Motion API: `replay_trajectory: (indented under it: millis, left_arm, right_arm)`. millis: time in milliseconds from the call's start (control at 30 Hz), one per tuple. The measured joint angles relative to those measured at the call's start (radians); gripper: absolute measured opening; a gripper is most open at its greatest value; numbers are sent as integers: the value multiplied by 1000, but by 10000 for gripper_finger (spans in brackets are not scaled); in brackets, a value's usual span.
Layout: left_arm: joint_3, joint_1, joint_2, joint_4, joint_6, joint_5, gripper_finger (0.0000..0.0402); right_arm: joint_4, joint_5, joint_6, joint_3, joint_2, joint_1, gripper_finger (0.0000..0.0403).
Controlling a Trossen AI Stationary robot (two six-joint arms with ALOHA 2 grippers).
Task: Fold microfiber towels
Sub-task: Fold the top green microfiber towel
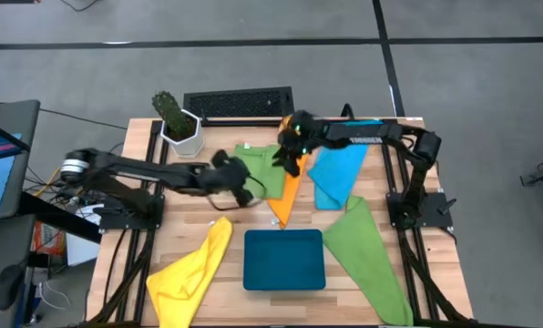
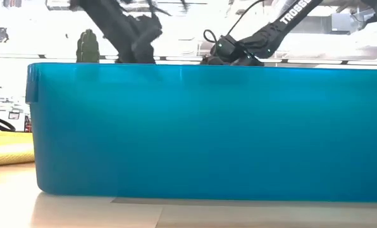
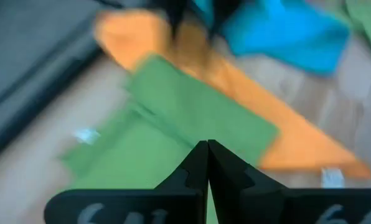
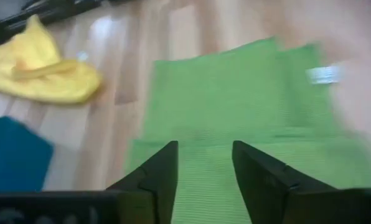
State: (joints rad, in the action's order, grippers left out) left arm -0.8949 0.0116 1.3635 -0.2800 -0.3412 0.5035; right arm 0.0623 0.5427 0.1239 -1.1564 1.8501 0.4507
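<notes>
Progress: I see one green towel (image 1: pixel 261 165) folded at the table's back — orange, blue, yellow and the second green one lie loose.
Right gripper (image 4: pixel 204 163): jaws apart, empty, over that fold.
Left gripper (image 3: pixel 207 163): clenched, empty — beside it.

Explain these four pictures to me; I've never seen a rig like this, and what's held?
Two dark robot arms work at a wooden table. One picture looks straight down, one looks level from the tabletop, where the teal tray fills the view, and one comes from each wrist. On the table lie a yellow towel, an orange towel, a sky-blue towel, and two green ones: a spread green towel and a folded green towel under the arms. The left end effector is shut and appears empty; the right end effector stands open over the folded towel, holding nothing.
</notes>
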Motion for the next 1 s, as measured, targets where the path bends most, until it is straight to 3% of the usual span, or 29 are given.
replay_trajectory:
  millis: [133, 367, 500, 800, 1000]
  left_arm:
    - [155, 16, -145, 165, -68, 40, 0]
    - [376, 27, -228, 292, -269, 2, 0]
    - [396, 22, -220, 302, -290, 1, 0]
    - [396, 23, -217, 298, -274, 7, 0]
    - [396, 23, -217, 295, -273, 7, 0]
  right_arm:
    - [-118, -40, -45, 33, 1, -82, 142]
    - [-172, -275, 39, 34, 21, -247, 97]
    - [-178, -330, 43, 46, 35, -274, 69]
    - [-460, -368, -46, 227, 35, -272, 20]
    - [-535, -383, -39, 246, 66, -299, 20]
